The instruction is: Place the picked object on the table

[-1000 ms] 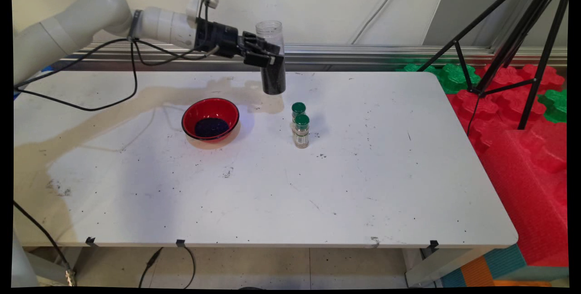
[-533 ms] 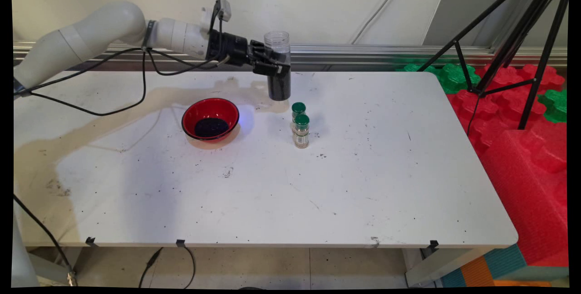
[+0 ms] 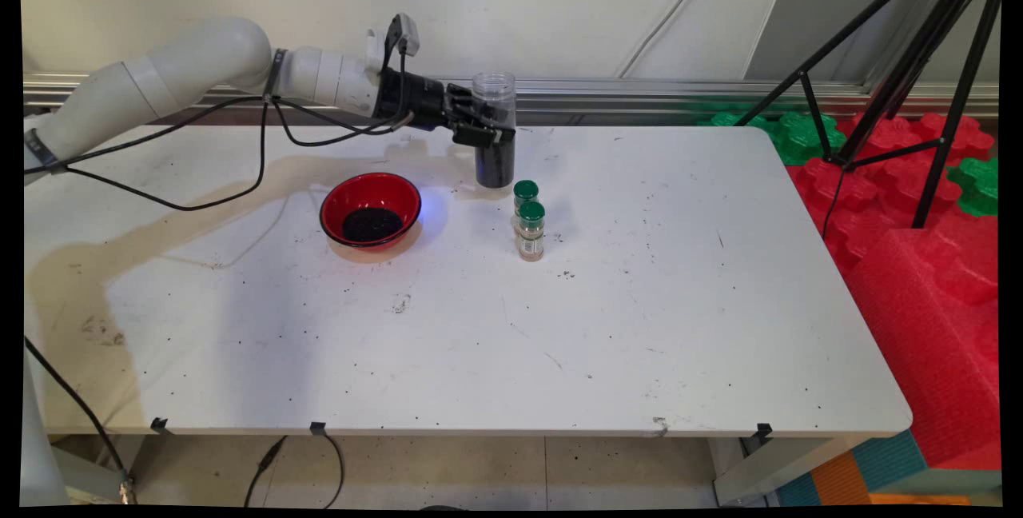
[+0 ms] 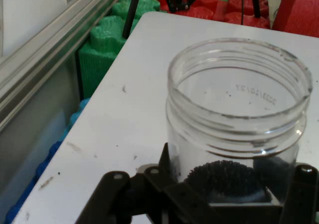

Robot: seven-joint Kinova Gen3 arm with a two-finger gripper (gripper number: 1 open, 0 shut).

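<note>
My tool (image 3: 489, 128), the black two-finger one, was clenched on the middle of a tall clear plastic jar (image 3: 494, 131) with an open threaded mouth and a fill of fine black grains in its lower part. The jar was at the far side of the white desk (image 3: 679, 278), right of a round red bowl (image 3: 371, 210) and just behind two small green-capped glass spice bottles (image 3: 529, 222) standing one in front of the other.

As to progress, I judged the following from how things lay. The red bowl held a low heap of the same dark grains, so some seemed to have been tipped out already. The jar's base looked at or very near the desk top; I could not tell whether it touched. My grip was not yet let go, so freeing the jar appeared to be what was left.

The jar stood upright, its long axis vertical and its open mouth pointing straight up. In the hand view the rim (image 4: 238, 87) was whole and uncapped, and the grains (image 4: 222, 176) sat low between my fingers (image 4: 164, 181).
</note>
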